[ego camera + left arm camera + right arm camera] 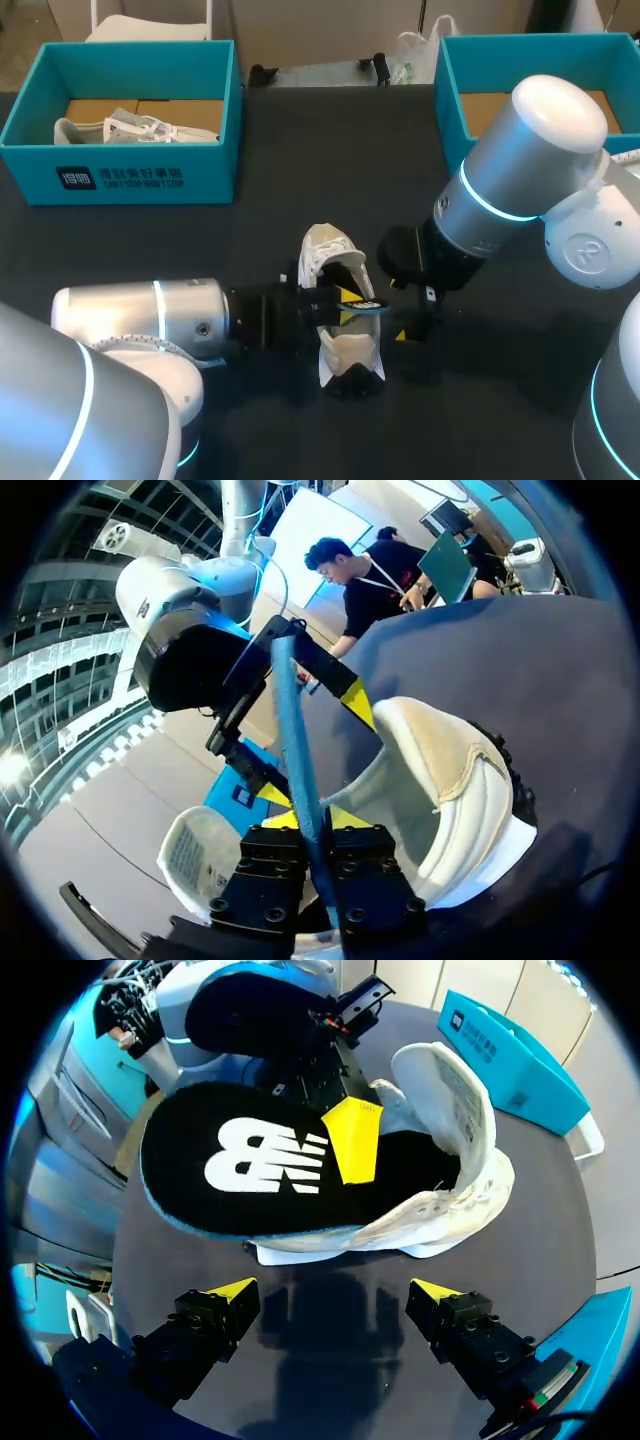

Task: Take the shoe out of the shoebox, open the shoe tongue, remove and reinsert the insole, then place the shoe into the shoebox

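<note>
Head view: white lace-up shoe (326, 246) on dark tabletop (200, 250), out of teal cardboard shoebox (120, 180).
Over shoe's mouth, thin black insole (250, 1170) clenched in left pincer (305, 818); right pincer (333, 1295) released, just beside.

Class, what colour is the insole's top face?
The insole is black with white print; the right wrist view shows it best.

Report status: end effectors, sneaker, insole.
Left end effector shut on insole. Right end effector open, facing sneaker. Insole partly inside sneaker. Second sneaker in far-left shoebox.
</note>
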Tool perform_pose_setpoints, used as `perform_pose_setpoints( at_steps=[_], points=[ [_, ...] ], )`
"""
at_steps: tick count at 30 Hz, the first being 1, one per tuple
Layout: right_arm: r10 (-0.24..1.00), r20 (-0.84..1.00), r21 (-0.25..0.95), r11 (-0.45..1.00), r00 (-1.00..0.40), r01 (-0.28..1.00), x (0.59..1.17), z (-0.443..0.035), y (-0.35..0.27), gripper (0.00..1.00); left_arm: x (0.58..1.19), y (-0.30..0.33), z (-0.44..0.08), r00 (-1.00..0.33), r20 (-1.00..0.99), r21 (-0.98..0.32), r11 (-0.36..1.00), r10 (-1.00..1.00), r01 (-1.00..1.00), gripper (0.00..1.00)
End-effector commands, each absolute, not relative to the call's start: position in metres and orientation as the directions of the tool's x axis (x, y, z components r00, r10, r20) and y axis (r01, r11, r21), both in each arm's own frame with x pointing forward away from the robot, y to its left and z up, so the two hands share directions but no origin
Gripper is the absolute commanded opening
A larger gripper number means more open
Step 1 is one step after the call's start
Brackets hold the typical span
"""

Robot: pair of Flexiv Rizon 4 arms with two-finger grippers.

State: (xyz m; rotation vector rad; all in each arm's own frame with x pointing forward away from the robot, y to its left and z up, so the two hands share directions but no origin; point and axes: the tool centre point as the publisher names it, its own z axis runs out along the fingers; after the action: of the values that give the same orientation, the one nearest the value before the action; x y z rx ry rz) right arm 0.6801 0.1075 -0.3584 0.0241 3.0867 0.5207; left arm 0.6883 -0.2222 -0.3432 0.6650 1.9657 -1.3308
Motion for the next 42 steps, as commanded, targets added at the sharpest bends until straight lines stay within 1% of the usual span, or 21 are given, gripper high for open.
perform_pose_setpoints(
  at_steps=[1,2,6,11,13,14,15,21,23,25,30,33,38,39,40,42],
  points=[
    [0.018,-0.011,0.328,0.945,-1.000,0.014,0.679,-0.359,0.108,1.00,0.682,-0.215,-0.334,-0.646,-0.762,-0.600,0.335,0.037,0.727,0.18],
    [0.018,-0.011,0.328,0.945,-1.000,0.014,0.679,-0.359,0.108,1.00,0.680,-0.215,-0.332,-0.648,-0.761,-0.604,0.326,0.034,0.727,0.20],
    [0.018,-0.011,0.328,0.945,-1.000,0.014,0.679,-0.359,0.108,1.00,0.676,-0.217,-0.323,-0.644,-0.765,-0.607,0.306,0.026,0.733,0.24],
    [0.018,-0.011,0.328,0.945,-1.000,0.014,0.679,-0.359,0.108,1.00,0.669,-0.220,-0.319,-0.643,-0.765,-0.609,0.285,0.036,0.741,0.24],
    [0.018,-0.011,0.328,0.945,-1.000,0.014,0.679,-0.359,0.108,1.00,0.666,-0.221,-0.318,-0.639,-0.768,-0.605,0.280,0.043,0.746,0.19],
    [0.018,-0.011,0.328,0.945,-1.000,0.014,0.679,-0.359,0.108,1.00,0.666,-0.222,-0.319,-0.635,-0.771,-0.600,0.281,0.047,0.749,0.12],
    [0.018,-0.011,0.328,0.945,-1.000,0.014,0.679,-0.359,0.108,1.00,0.665,-0.223,-0.319,-0.630,-0.775,-0.593,0.282,0.052,0.754,0.00],
    [0.018,-0.011,0.328,0.945,-1.000,0.014,0.679,-0.359,0.108,1.00,0.665,-0.227,-0.331,-0.569,-0.817,-0.524,0.289,0.092,0.801,0.00],
    [0.018,-0.011,0.328,0.945,-1.000,0.014,0.679,-0.359,0.108,1.00,0.671,-0.227,-0.337,-0.567,-0.818,-0.520,0.299,0.096,0.800,0.00],
    [0.018,-0.011,0.328,0.945,-1.000,0.014,0.679,-0.359,0.108,1.00,0.677,-0.226,-0.343,-0.550,-0.828,-0.490,0.336,0.108,0.804,0.00],
    [0.018,-0.011,0.328,0.945,-1.000,0.014,0.679,-0.359,0.108,1.00,0.691,-0.224,-0.353,-0.549,-0.828,-0.472,0.386,0.117,0.793,0.00],
    [0.018,-0.011,0.328,0.945,-1.000,0.014,0.679,-0.359,0.108,1.00,0.694,-0.223,-0.354,-0.574,-0.812,-0.495,0.393,0.108,0.775,0.00],
    [0.018,-0.011,0.328,0.945,-1.000,0.014,0.679,-0.359,0.108,1.00,0.687,-0.220,-0.345,-0.595,-0.800,-0.531,0.363,0.085,0.766,0.00],
    [0.018,-0.011,0.328,0.945,-1.000,0.014,0.679,-0.359,0.108,1.00,0.685,-0.219,-0.343,-0.602,-0.795,-0.541,0.359,0.079,0.761,0.08],
    [0.018,-0.011,0.328,0.945,-1.000,0.014,0.679,-0.359,0.108,1.00,0.684,-0.219,-0.341,-0.604,-0.794,-0.545,0.354,0.074,0.760,0.20],
    [0.018,-0.011,0.328,0.945,-1.000,0.014,0.679,-0.359,0.108,1.00,0.682,-0.217,-0.337,-0.612,-0.788,-0.558,0.344,0.066,0.755,0.19]
  ],
)
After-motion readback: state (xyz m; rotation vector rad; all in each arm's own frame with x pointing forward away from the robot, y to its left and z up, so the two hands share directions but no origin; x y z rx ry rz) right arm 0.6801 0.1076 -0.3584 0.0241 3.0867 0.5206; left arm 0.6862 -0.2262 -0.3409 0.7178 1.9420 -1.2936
